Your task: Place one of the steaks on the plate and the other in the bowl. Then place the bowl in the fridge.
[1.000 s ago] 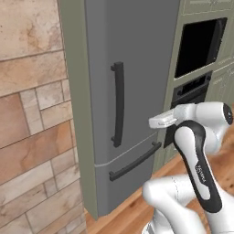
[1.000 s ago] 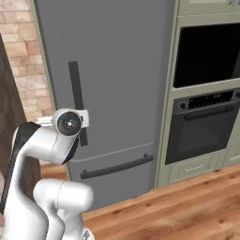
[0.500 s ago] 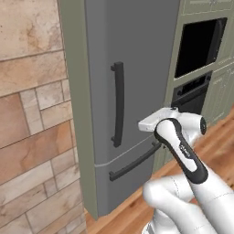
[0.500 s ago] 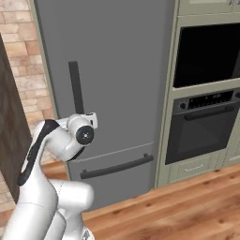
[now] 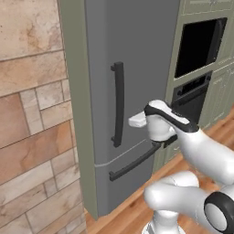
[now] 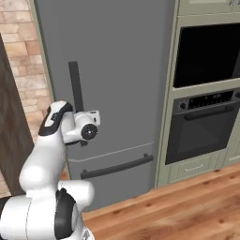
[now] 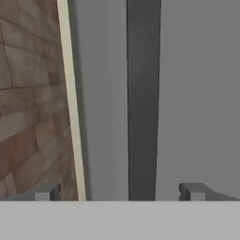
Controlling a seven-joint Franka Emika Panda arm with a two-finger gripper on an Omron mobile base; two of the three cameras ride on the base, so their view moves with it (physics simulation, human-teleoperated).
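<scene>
Hand view: claw (image 7: pixel 119 192) spread wide, fridge (image 7: pixel 197 93) handle (image 7: pixel 143 93) apparently between, ends cropped.

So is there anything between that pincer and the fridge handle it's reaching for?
Nothing visible. In the hand view the open pincer faces the fridge door, and the dark upright handle stands between its two tips with no other object in front of it.

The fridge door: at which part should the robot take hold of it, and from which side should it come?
Grip the tall dark vertical bar handle on the fridge door, around its middle. Come straight at the door front, one finger on each side of the bar. It is a narrow upright bar, and in the hand view it already stands between the tips of the open hand.
</scene>
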